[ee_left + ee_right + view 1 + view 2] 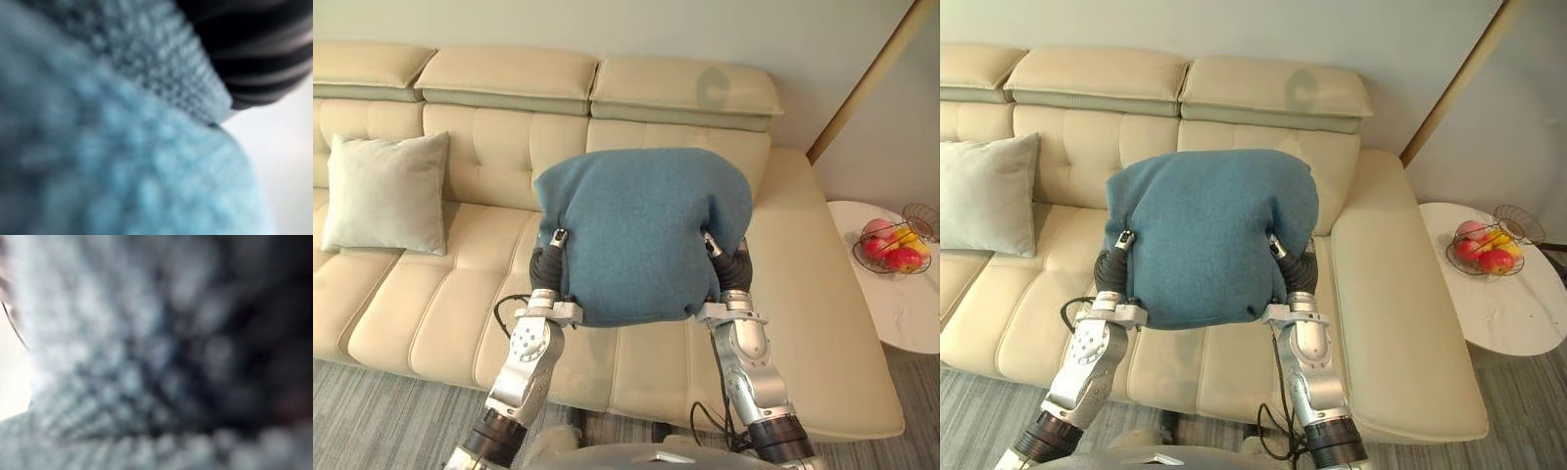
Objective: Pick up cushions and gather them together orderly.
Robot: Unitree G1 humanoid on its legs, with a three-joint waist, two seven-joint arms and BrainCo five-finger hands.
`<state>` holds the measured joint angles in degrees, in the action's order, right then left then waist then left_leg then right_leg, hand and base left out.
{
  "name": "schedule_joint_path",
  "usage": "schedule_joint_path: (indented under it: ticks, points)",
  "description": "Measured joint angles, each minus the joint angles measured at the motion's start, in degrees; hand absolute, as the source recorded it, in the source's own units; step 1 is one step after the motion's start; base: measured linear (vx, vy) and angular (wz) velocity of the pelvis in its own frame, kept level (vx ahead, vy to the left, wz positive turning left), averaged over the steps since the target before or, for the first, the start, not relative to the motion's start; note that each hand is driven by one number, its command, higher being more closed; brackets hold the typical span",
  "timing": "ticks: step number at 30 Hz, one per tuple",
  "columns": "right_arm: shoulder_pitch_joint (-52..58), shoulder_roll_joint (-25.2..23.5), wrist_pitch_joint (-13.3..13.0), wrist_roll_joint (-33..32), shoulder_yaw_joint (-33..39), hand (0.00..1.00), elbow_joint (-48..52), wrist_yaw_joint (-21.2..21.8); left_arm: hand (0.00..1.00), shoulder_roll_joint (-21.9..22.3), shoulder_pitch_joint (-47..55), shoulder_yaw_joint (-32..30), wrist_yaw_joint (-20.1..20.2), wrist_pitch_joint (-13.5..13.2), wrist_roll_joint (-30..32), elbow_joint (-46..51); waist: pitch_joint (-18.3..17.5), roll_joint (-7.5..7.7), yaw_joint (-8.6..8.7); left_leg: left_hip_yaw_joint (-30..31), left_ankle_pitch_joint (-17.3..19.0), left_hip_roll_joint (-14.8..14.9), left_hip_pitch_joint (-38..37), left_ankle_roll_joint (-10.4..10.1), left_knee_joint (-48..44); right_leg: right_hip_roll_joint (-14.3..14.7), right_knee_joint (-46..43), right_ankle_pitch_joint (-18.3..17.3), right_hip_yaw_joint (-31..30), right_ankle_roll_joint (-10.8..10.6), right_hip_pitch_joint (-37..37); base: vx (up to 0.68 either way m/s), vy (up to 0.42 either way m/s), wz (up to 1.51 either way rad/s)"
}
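Holding blue cushion [641,230] pressed between left hand [548,262] and right hand [732,266] over sofa [822,323] — either hand's grip: cannot tell. Keep pressure even, set it down on sofa about here, short of pale cushion [386,193], well beyond left hand.

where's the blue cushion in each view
Left eye view: blue cushion at centre, held up before the sofa.
Right eye view: centre, slightly left.
Left wrist view: its weave, very close.
Right wrist view: same weave, very close.
Shared landmark: fruit basket on the white side table, right in both eye views.
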<state>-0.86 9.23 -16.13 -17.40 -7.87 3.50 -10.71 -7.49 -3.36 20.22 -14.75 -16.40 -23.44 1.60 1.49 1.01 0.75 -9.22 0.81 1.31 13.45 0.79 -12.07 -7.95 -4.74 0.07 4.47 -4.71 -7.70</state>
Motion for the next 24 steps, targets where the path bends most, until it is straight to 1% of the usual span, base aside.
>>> schedule_joint_path:
  ticks: [1, 2, 3, 5, 8, 14, 16, 17, 19, 20, 21, 22, 23, 24]
  points:
    - [-0.55, 0.36, -0.05, 0.09, 0.05, 1.00, -0.04, 0.01, 1.00, 0.11, -0.29, -0.05, -0.02, -0.05, -0.01, -0.19, -0.18, -1.55, 0.10, 1.18, 2.32, 1.12, -0.53, -1.85, 0.25, 1.52, -0.48, 0.01, -0.83, -0.12, -0.37, -0.02, 0.011, -0.16]
    - [-0.80, 0.09, -0.11, 0.10, 0.08, 1.00, -0.33, -0.01, 1.00, -0.19, -1.13, -0.06, -0.05, -0.07, -0.01, -0.52, -0.13, -1.38, 1.03, 1.19, 0.78, 0.33, -0.63, -2.10, 2.50, 1.10, 0.01, 0.70, -1.23, 0.33, -0.77, -0.03, 0.038, -0.11]
    - [-0.93, 0.12, -0.21, 0.09, 0.11, 1.00, -0.34, -0.01, 1.00, -0.51, -1.94, -0.04, -0.05, -0.11, 0.00, -0.54, -0.15, -0.90, 1.70, 1.01, -0.86, -0.33, -0.59, -1.55, 4.71, 0.71, 0.62, 1.64, -1.53, -0.01, -1.83, -0.07, 0.066, -0.03]
    - [-1.58, 0.14, -0.20, 0.09, 0.22, 1.00, -0.59, -0.01, 1.00, -0.89, -2.73, -0.04, -0.07, -0.10, -0.03, -0.67, 0.30, -0.56, 1.79, -0.18, -2.01, -0.35, 0.92, -1.25, 5.23, 0.91, 2.06, 3.45, -2.76, 0.09, -3.65, -0.06, 0.042, -0.20]
    - [-1.63, -0.04, 0.21, 0.11, 0.21, 1.00, -2.78, -0.01, 1.00, -0.87, -2.74, 0.01, -0.07, 0.07, -0.04, -2.52, 1.02, -0.44, 1.60, -1.68, -2.17, 0.03, 1.62, -1.18, 4.89, 1.29, 3.68, 5.35, -4.39, 0.15, -4.28, -0.07, 0.011, -0.28]
    - [-1.97, -0.31, 0.47, 0.12, 0.13, 1.00, -3.93, -0.01, 1.00, -0.99, -2.79, -0.09, -0.07, 0.32, -0.03, -3.29, 2.20, -0.41, 1.13, -2.61, -1.94, 1.19, 1.70, -1.42, 4.29, 2.29, 3.80, 5.79, -5.54, 0.47, -4.41, -0.05, -0.022, -0.11]
    - [-3.43, -0.19, 0.46, 0.21, 0.12, 1.00, -4.09, -0.09, 1.00, -1.10, -4.07, -0.45, -0.08, 0.31, -0.02, -3.47, 3.52, -0.52, 1.05, -2.56, -2.13, 1.41, 1.81, -1.58, 4.35, 2.34, 3.75, 5.96, -5.52, 0.71, -4.57, -0.05, -0.022, -0.02]
    - [-6.16, -0.10, 0.45, 0.81, 0.13, 1.00, -4.71, -0.74, 1.00, -1.49, -6.91, -1.18, -0.14, 0.10, 0.03, -4.66, 4.29, -0.75, 1.05, -2.54, -2.52, 1.61, 3.61, -1.49, 4.33, 2.48, 3.53, 6.38, -5.52, 1.13, -6.44, -0.08, -0.019, 0.01]
    - [-9.79, -0.05, 0.44, 2.24, 0.13, 1.00, -4.76, -2.22, 1.00, -2.30, -11.41, -1.98, -1.05, 0.08, 0.14, -6.64, 6.25, -1.20, 0.98, -2.53, -3.40, 1.73, 5.49, -1.56, 4.37, 2.60, 3.44, 7.23, -5.46, 1.08, -8.42, -0.10, -0.026, 0.02]
    - [-13.62, -0.05, 0.44, 2.91, 0.16, 1.00, -5.51, -3.72, 1.00, -3.11, -16.18, -2.37, -2.05, 0.09, 0.30, -9.02, 7.92, -1.55, 0.83, -2.60, -4.17, 1.93, 7.56, -1.53, 4.25, 2.72, 3.33, 8.08, -5.43, 1.07, -10.48, -0.13, -0.035, 0.00]
    - [-16.58, -0.08, 0.45, 4.10, 0.50, 1.00, -6.58, -5.15, 1.00, -3.44, -19.97, -2.55, -2.91, 0.12, 0.78, -10.84, 9.21, -1.60, 0.44, -3.15, -4.36, 2.22, 9.00, -1.54, 3.96, 2.79, 3.00, 8.52, -5.42, 0.83, -12.01, -0.11, -0.029, 0.00]
    - [-17.99, -0.11, 0.50, 4.34, 1.02, 1.00, -7.03, -5.61, 1.00, -3.45, -21.97, -2.62, -3.36, 0.12, 1.28, -11.84, 9.92, -1.67, 0.23, -3.34, -4.42, 2.43, 9.73, -1.60, 3.62, 2.85, 2.55, 8.61, -5.39, 0.82, -12.77, -0.10, -0.030, 0.03]
    - [-21.35, -0.18, 0.95, 4.54, 2.71, 1.00, -7.69, -7.25, 1.00, -3.45, -26.80, -2.67, -4.35, 0.25, 2.22, -13.54, 11.43, -1.92, -0.21, -3.44, -4.77, 3.06, 12.13, -1.66, 1.83, 3.11, 1.04, 8.90, -5.16, 0.40, -14.98, -0.09, -0.030, 0.05]
    - [-24.00, -0.45, 1.39, 6.11, 4.26, 1.00, -7.91, -8.91, 1.00, -3.46, -30.62, -2.67, -5.46, 0.39, 2.74, -14.36, 12.60, -1.92, -0.71, -3.46, -4.85, 3.39, 13.74, -1.78, 1.01, 3.30, -0.11, 8.93, -5.00, 0.36, -16.58, -0.11, -0.035, 0.05]
